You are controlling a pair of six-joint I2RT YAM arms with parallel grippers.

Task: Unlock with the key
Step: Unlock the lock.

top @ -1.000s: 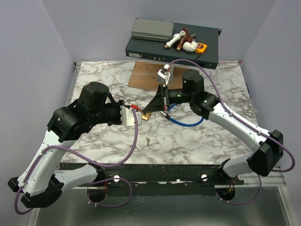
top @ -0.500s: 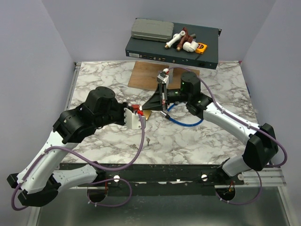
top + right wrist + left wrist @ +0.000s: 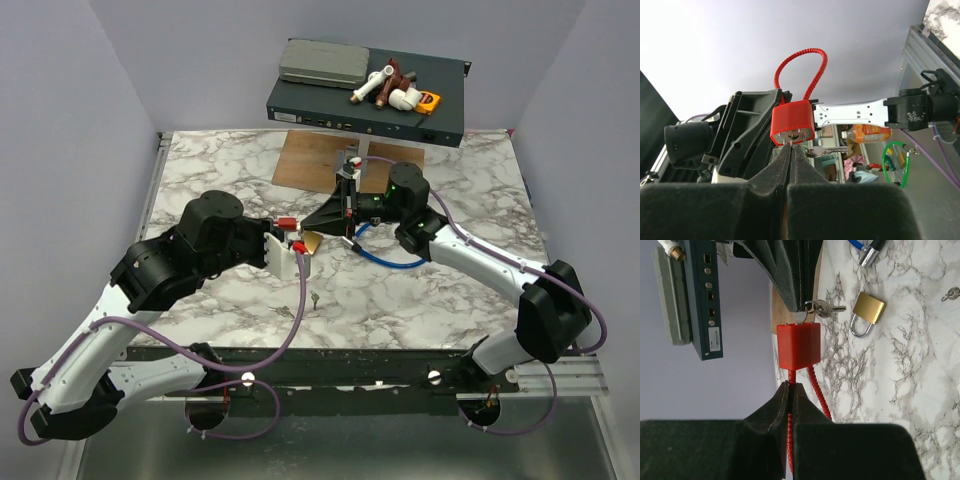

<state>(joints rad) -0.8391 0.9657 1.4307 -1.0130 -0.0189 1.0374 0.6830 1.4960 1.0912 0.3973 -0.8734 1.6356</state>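
Note:
A red cable lock (image 3: 798, 345) hangs in the air between my two grippers; it also shows in the top view (image 3: 286, 223) and the right wrist view (image 3: 792, 122). My left gripper (image 3: 790, 386) is shut on its red cable (image 3: 817, 390) just behind the body. My right gripper (image 3: 791, 146) is shut on a key whose tip meets the keyhole face of the lock. Most of that key is hidden between the fingers. A spare key (image 3: 827, 150) dangles from the ring beside the fingertips, also seen in the left wrist view (image 3: 822, 308).
A brass padlock (image 3: 312, 243) and a small loose key (image 3: 315, 299) lie on the marble table (image 3: 450, 300) below the grippers. A blue cable lock (image 3: 385, 255) lies under the right arm. A wooden board (image 3: 305, 160) and a dark box (image 3: 365, 105) with clutter sit at the back.
My left arm has kept the red lock close to the right gripper. My right wrist has shifted back and turned, so its fingertips with the key now meet the lock.

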